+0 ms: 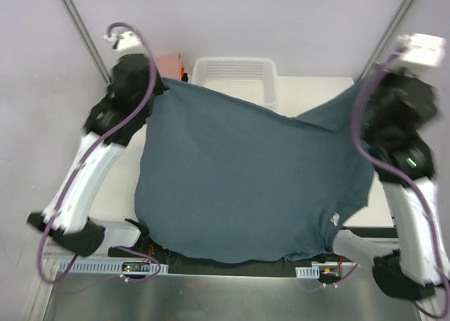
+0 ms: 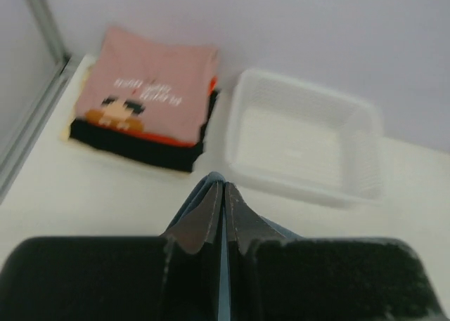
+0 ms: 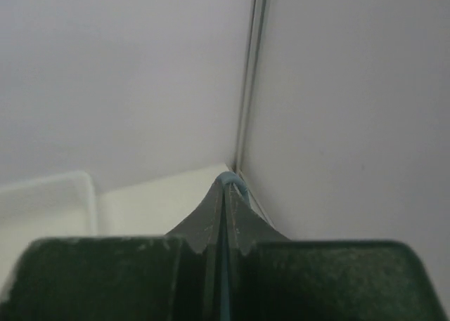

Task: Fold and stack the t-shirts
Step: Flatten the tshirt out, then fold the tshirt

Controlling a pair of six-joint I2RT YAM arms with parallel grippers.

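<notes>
A slate blue-grey t-shirt (image 1: 246,180) hangs spread between my two arms above the table, with a small pale mark near its lower right. My left gripper (image 1: 160,82) is shut on its far left corner; a blue fold (image 2: 214,178) shows at the fingertips of that gripper (image 2: 223,187). My right gripper (image 1: 360,89) is shut on its far right corner; a blue edge (image 3: 232,178) loops over the fingertips of that gripper (image 3: 225,191). A stack of folded t-shirts (image 2: 144,96), pink printed one on top, then orange-red, black and cream, lies at the back left.
A white plastic mesh basket (image 1: 271,71) stands at the back middle, partly hidden by the held shirt; it also shows in the left wrist view (image 2: 306,142). Metal frame posts (image 1: 81,26) rise at the back corners. The table's far right corner (image 3: 169,187) is below my right gripper.
</notes>
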